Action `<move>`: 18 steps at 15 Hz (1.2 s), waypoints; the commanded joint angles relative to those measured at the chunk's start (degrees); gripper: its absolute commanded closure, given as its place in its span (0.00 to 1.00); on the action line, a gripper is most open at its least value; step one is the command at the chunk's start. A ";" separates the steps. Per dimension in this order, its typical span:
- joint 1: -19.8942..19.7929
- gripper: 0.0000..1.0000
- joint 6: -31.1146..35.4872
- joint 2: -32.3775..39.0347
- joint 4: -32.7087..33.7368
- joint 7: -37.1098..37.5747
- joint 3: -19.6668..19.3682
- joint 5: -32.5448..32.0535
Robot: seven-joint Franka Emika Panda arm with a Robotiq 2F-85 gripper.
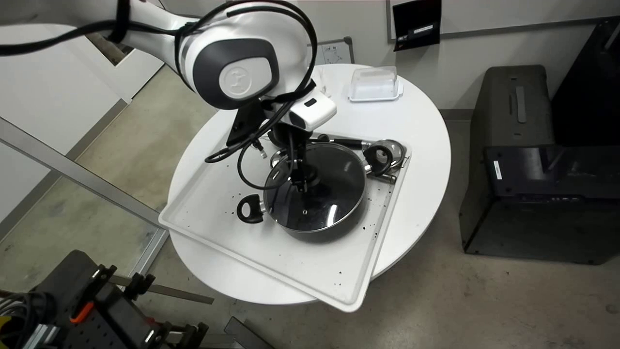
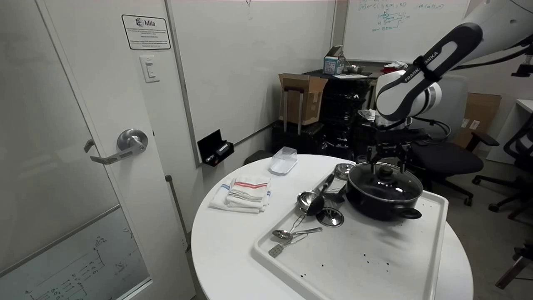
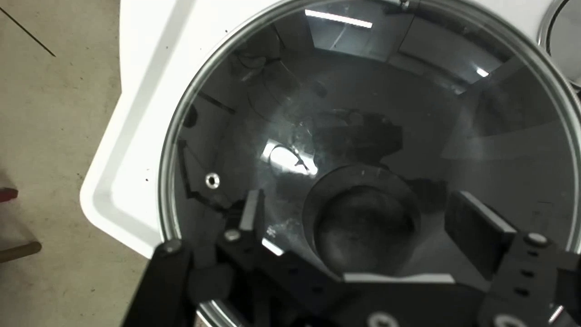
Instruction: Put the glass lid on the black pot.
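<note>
The glass lid lies on top of the black pot. The hand has its two fingers spread apart, one at each side of the lid's black knob.

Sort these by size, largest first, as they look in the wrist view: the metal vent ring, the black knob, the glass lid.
1. Glass lid, filling most of the picture
2. Black knob
3. Metal vent ring, tiny beside both
The knob probably sits nearer the camera; the order holds anyway.
</note>
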 commanded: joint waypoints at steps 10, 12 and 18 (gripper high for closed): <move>0.42 0.67 -0.94 0.53 1.94 1.65 -0.86 -1.34; 0.38 0.75 -0.85 0.42 1.97 1.59 -0.89 -1.35; 0.41 0.75 -0.25 -0.11 1.34 1.37 -0.82 -1.26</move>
